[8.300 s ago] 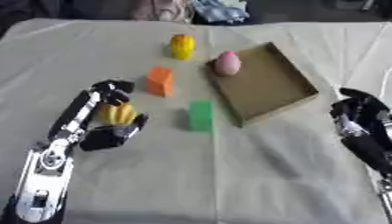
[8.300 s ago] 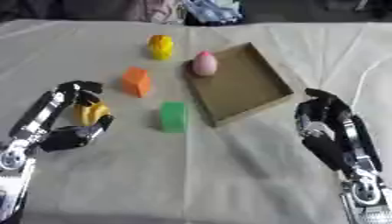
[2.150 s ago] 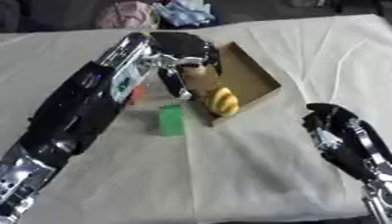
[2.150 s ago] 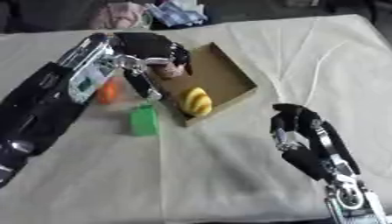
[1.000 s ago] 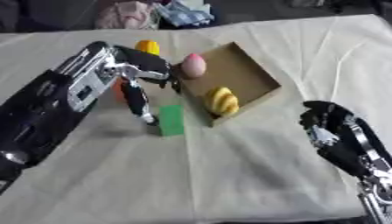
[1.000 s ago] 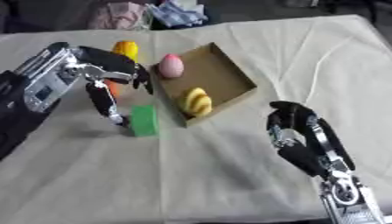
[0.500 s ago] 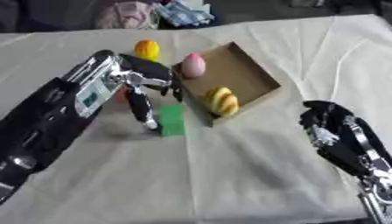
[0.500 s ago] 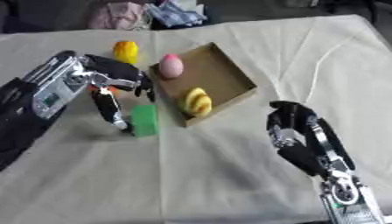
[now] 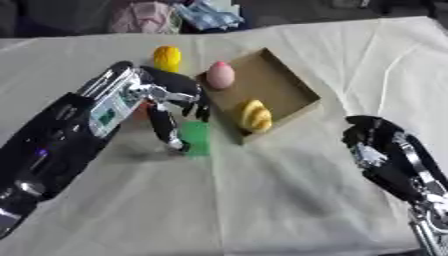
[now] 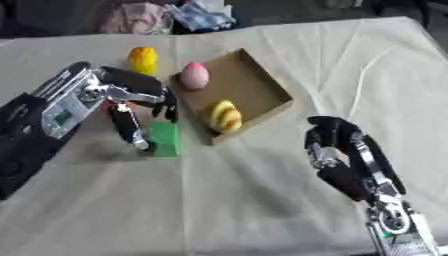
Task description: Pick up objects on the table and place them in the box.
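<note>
On the cloth-covered table (image 9: 289, 200), the box (image 9: 280, 87) holds a yellow bread roll. Our left hand (image 9: 171, 107) straddles the green block (image 9: 194, 138) beside it, fingers spread, gripping nothing; we judge it light, rigid, best pinched across its flat sides. Our right hand (image 9: 381, 150) rests curled, empty.

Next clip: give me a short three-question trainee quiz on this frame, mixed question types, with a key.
1. True or false: the yellow bread roll lies inside the box.
2. Which block is the left hand reaching down at?
A. green block
B. blue block
C. white block
3. Fill in: the pink object sits at the box's ____ wall, and the right hand hangs idle near the lower right.

Key: 1 true; 2 A; 3 left.
</note>
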Tool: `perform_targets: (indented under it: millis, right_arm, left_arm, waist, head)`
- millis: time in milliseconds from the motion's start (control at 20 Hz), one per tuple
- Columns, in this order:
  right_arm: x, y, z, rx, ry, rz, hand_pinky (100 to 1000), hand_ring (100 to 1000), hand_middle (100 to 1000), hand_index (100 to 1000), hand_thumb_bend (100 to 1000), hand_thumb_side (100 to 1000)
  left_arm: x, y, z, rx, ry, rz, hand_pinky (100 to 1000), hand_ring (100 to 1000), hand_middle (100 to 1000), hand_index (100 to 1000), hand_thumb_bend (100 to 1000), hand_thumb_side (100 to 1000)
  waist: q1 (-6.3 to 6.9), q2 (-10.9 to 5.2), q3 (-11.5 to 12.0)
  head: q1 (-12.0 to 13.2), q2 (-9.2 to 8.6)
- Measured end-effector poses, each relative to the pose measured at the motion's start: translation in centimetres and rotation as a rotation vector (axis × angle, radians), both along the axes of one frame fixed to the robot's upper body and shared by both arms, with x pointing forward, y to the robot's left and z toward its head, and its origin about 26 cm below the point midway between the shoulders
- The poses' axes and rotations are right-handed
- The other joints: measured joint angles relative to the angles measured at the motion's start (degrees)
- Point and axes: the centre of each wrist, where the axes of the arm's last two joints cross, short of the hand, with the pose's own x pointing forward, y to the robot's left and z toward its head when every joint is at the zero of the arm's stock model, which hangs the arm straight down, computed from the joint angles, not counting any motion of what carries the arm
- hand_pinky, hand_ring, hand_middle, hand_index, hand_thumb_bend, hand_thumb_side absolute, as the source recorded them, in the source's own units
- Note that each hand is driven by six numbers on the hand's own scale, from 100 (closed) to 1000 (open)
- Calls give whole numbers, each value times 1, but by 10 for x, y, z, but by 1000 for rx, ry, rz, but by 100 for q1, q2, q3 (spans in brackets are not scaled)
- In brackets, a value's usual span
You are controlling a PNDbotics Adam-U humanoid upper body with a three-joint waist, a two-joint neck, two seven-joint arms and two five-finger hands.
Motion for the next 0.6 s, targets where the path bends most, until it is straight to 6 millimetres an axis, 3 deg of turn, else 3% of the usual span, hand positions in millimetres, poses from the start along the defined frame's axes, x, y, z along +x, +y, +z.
perform_targets:
  millis: [150,600]
  right_arm:
    - [0,-1,0,0,0,-3,647,634,585,773,100,510]
    - [0,-1,-1,0,5,-5,647,634,586,774,100,514]
  left_arm:
    - [-1,-2,8,-10,-26,-14,582,513,565,673,306,100]
    - [-2,-11,72,-103,-217,-25,595,517,569,677,330,100]
  waist:
    - [0,0,-8]
    - [0,0,-90]
  head:
    - [-1,0]
    - [18,0]
